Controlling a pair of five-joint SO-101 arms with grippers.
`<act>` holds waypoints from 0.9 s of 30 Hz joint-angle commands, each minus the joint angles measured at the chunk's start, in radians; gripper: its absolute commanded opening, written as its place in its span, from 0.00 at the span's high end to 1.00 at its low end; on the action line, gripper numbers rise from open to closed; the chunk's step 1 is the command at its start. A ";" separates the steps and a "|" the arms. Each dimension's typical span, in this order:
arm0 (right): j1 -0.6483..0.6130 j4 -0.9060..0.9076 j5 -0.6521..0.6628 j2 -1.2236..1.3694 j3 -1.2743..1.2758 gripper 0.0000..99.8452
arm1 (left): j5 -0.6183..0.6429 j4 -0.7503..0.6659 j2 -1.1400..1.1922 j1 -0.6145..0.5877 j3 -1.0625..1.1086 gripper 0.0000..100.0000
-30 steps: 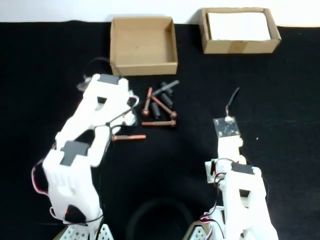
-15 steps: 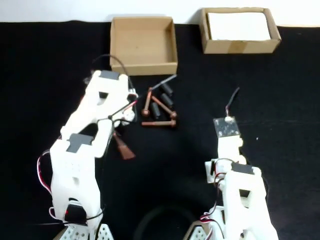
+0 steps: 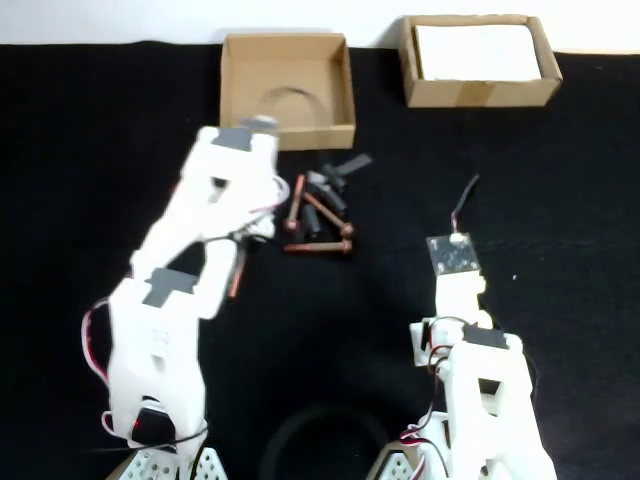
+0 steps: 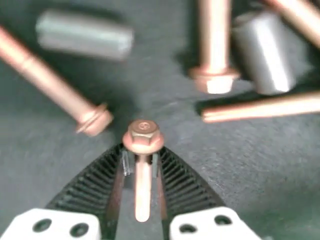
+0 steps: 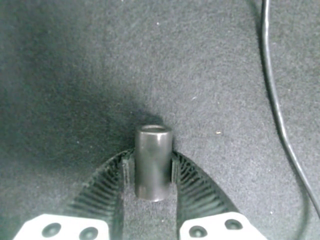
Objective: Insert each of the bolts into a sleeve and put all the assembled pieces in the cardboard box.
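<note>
Black cloth (image 5: pixel 70 70): left end effector (image 4: pixel 142 155) grips bolt (image 4: pixel 143 136); right end effector (image 5: pixel 151 157) grips sleeve (image 5: pixel 153 175).

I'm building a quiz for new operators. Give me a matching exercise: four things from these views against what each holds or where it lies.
1 left gripper
2 right gripper
3 right box
4 loose bolts

A shut on a dark sleeve
B white filling inside
C shut on a copper bolt
D on the black table

Pairs: 1-C, 2-A, 3-B, 4-D
</note>
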 commanded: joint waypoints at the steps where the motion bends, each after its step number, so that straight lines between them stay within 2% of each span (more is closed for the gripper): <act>1: 0.005 -0.033 -0.009 -0.012 -0.002 0.99 | -0.068 -0.025 -0.008 0.031 0.018 0.99; 4: 0.005 -0.033 -0.009 -0.012 -0.002 0.99 | -0.071 -0.020 -0.008 0.027 0.027 0.97; 9: 0.005 -0.033 -0.009 -0.012 -0.002 0.99 | -0.069 0.020 -0.008 0.027 0.027 0.83; 18: 0.005 -0.033 -0.009 -0.012 -0.002 0.99 | -0.066 0.040 -0.010 0.028 0.047 0.83; 20: 0.005 -0.033 -0.009 -0.012 -0.002 0.99 | -0.029 0.035 -0.010 0.027 0.074 0.83; 27: 0.005 -0.033 -0.009 -0.012 -0.002 0.99 | -0.012 -0.161 -0.019 0.035 0.166 0.86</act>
